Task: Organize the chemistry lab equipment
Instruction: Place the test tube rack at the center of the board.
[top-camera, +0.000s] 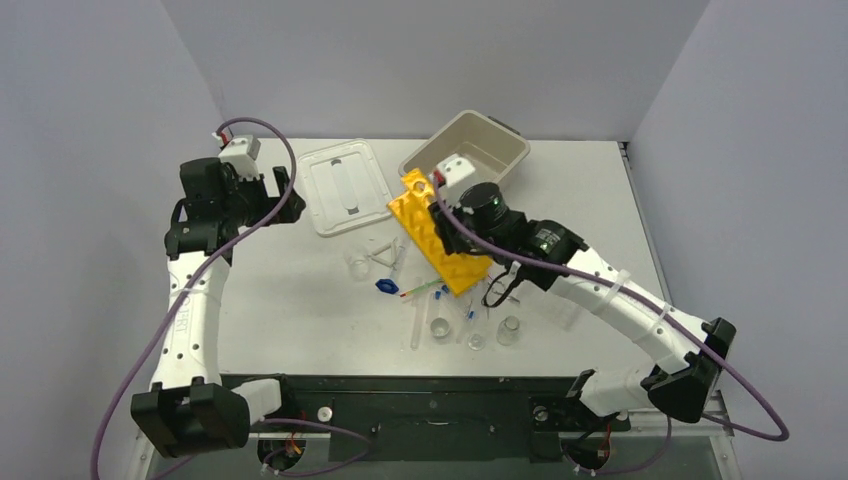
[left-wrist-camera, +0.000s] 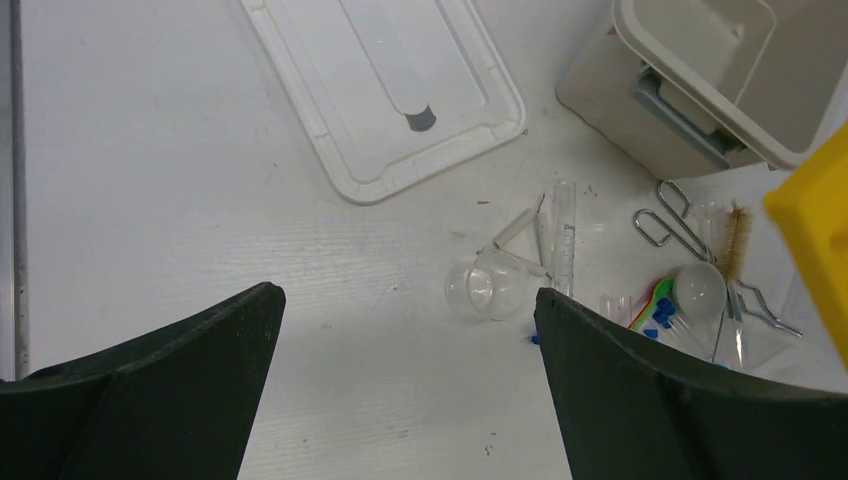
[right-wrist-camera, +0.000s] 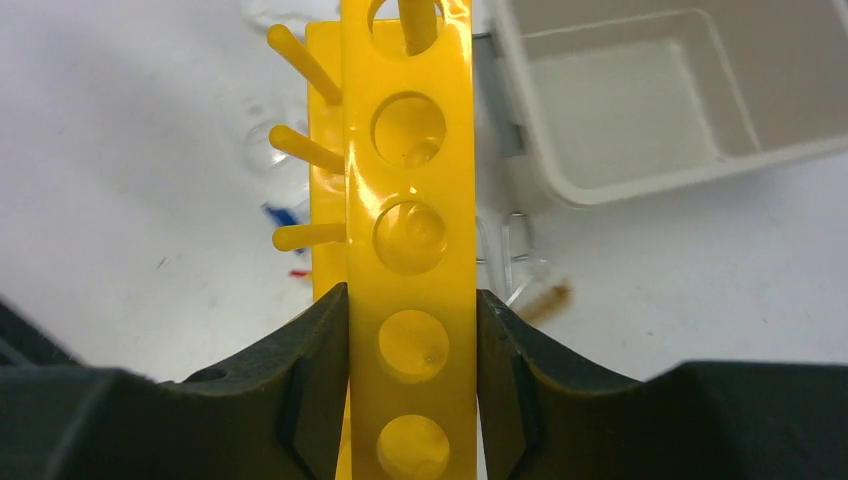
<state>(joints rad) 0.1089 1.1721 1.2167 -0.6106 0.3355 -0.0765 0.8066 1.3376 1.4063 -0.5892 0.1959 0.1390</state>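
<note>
Yellow tube rack (right-wrist-camera: 456, 170): right gripper (right-wrist-camera: 410, 300) is clasping it, seemingly clear of the table (top-camera: 280, 320); left gripper (left-wrist-camera: 405, 300) is hovering splayed, holding nothing.

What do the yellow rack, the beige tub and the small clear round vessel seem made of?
Yellow rack: probably moulded plastic, glossy, with light glinting on it. Beige tub: likely plastic, smooth and matte, with rounded corners. Clear vessel: fully see-through, glass or clear plastic; cannot tell which.

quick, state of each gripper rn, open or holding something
Left gripper: open, holding nothing.
Right gripper: closed on the yellow tube rack.
</note>
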